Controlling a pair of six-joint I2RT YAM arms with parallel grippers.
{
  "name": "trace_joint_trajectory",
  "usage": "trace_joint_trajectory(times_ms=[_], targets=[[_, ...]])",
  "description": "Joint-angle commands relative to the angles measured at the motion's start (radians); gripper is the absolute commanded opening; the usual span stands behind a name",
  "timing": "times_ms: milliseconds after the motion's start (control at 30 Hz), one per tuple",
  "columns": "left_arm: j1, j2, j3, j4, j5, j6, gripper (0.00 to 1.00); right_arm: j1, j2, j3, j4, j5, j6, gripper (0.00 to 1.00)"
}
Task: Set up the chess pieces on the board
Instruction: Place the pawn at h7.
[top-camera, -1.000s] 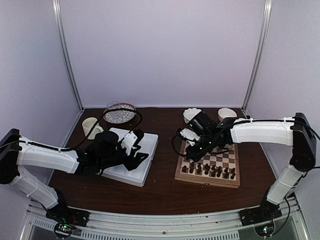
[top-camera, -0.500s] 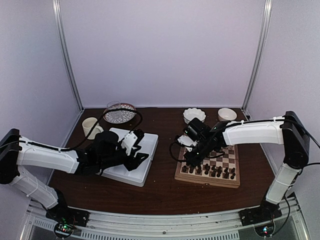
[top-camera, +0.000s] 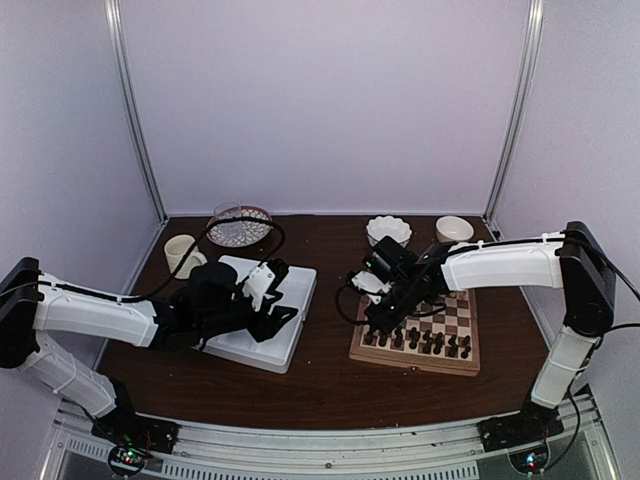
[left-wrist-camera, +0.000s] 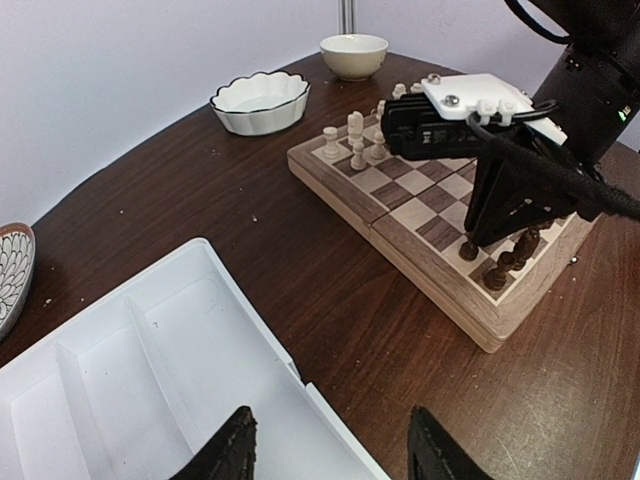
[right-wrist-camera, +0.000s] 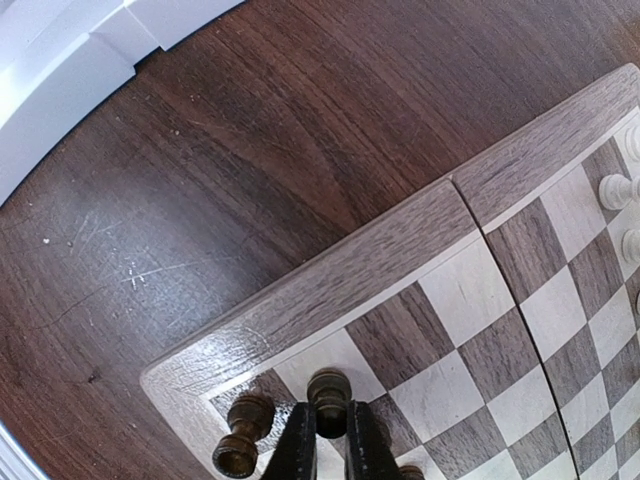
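Top: pale walls w/ metal posts are enclosing a dark wood surface (top-camera: 330, 395). The board (top-camera: 462, 312) is sitting right, white tray (top-camera: 295, 285) left.
L wrist: left hand (left-wrist-camera: 330, 455) is hovering half open & empty over the tray's edge.
R wrist: right hand (right-wrist-camera: 329, 425) is pinching a dark chess piece (right-wrist-camera: 329, 392) at the board's near-left corner. The surface is showing scratches.

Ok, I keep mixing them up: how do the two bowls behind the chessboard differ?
The scalloped bowl is white with a wavy rim and looks wider and shallower. The plain bowl is cream, smooth-rimmed and narrower. Both stand upright on the table, apart from each other.
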Motion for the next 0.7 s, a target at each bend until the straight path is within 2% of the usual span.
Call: trace_joint_trajectory(times_ms=[0, 167, 333, 667], targets=[[0.001, -0.006, 0.009, 0.032, 0.012, 0.0, 0.51, 0.006, 0.013, 0.027, -0.008, 0.012, -0.003, 0.03], [0.002, -0.007, 0.009, 0.03, 0.012, 0.001, 0.51, 0.008, 0.012, 0.027, -0.009, 0.015, -0.003, 0.11], [0.001, -0.01, 0.01, 0.026, 0.014, 0.002, 0.52, 0.011, -0.011, 0.021, -0.001, 0.044, 0.008, 0.27], [0.002, -0.029, 0.003, 0.019, -0.009, 0.004, 0.52, 0.013, -0.191, -0.07, 0.135, 0.178, 0.053, 0.34]])
